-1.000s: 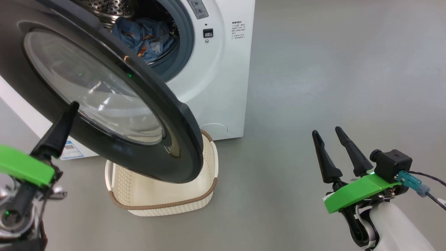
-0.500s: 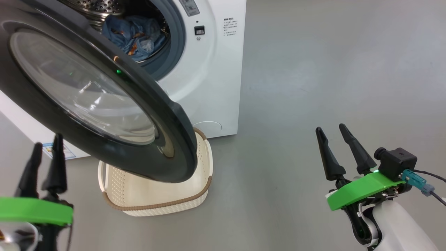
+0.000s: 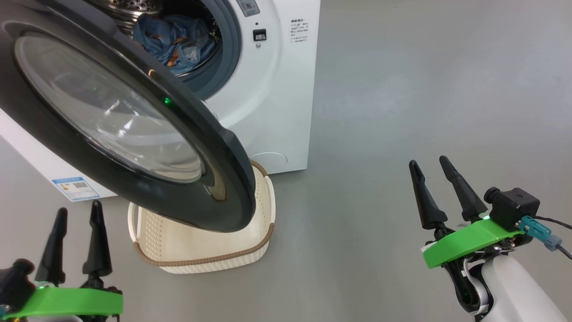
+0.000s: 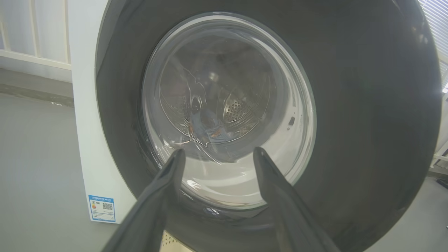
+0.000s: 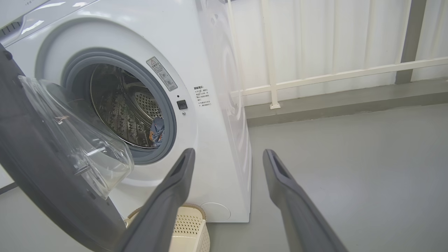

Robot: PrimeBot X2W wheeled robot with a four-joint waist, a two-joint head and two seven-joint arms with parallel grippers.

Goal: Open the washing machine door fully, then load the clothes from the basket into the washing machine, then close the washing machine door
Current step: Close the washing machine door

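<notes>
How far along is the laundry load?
Done: the clothes lie in the washing machine; the basket looks empty where visible. In hand: nothing; left pincer and right pincer are open, the left facing the door. Left: close the door, which hangs half open.

Glossy black round door (image 3: 111,116) with clear glass bowl; smooth white washing machine (image 3: 286,89), perforated steel drum (image 5: 136,105); soft light-blue cloth garments (image 3: 172,40); cream perforated plastic basket (image 3: 214,266), woven-look rim.
</notes>
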